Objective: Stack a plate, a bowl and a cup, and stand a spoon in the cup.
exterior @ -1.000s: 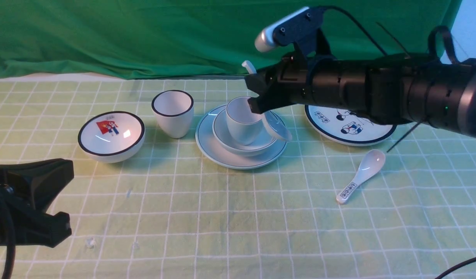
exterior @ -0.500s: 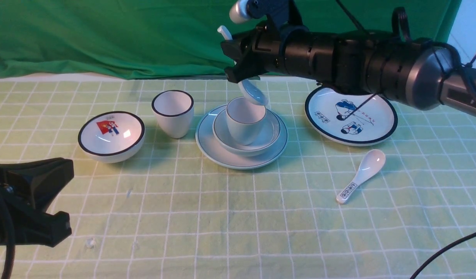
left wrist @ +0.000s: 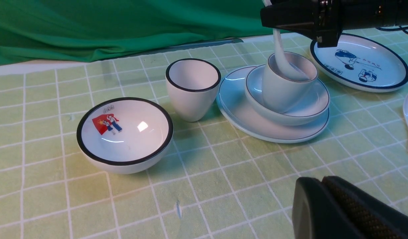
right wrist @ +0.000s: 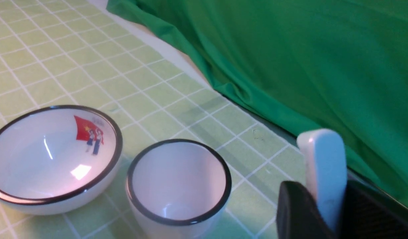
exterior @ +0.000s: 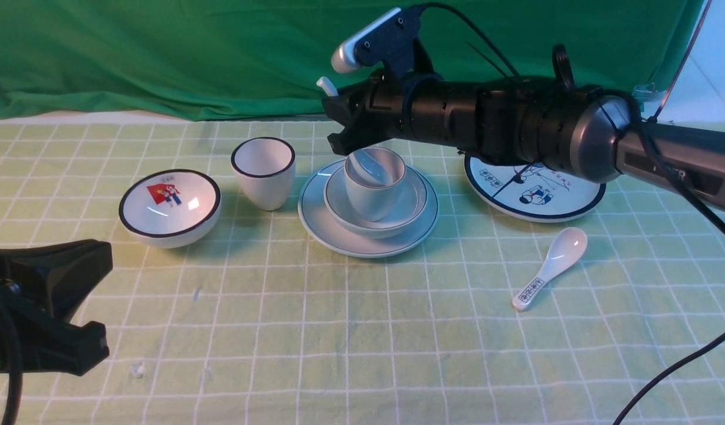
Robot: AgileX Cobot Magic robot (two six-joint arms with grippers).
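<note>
The pale plate (exterior: 315, 219) lies mid-table with the pale bowl (exterior: 337, 203) on it and the thin-rimmed cup (exterior: 371, 198) upright in the bowl. The plain white spoon (exterior: 367, 168) has its scoop inside the cup and its handle slanting up and left. My right gripper (exterior: 340, 125) is opening around that handle just above the cup. In the right wrist view the handle (right wrist: 323, 166) sticks out between the two jaws. In the left wrist view the spoon (left wrist: 280, 59) leans in the cup (left wrist: 280, 96). My left gripper (left wrist: 323, 181) is shut and empty, high above the table at the near left.
A black-rimmed cup (exterior: 263, 171) and a black-rimmed bowl with a red picture (exterior: 169, 206) stand left of the stack. A cartoon plate (exterior: 533, 189) lies to its right under my right arm. A spoon with a printed handle (exterior: 554, 260) lies nearer. Green cloth (exterior: 161, 53) hangs behind.
My right gripper lifted the spoon from beside the cup, swung left over it, then came down so the scoop now sits inside the cup. The left arm has not moved.
</note>
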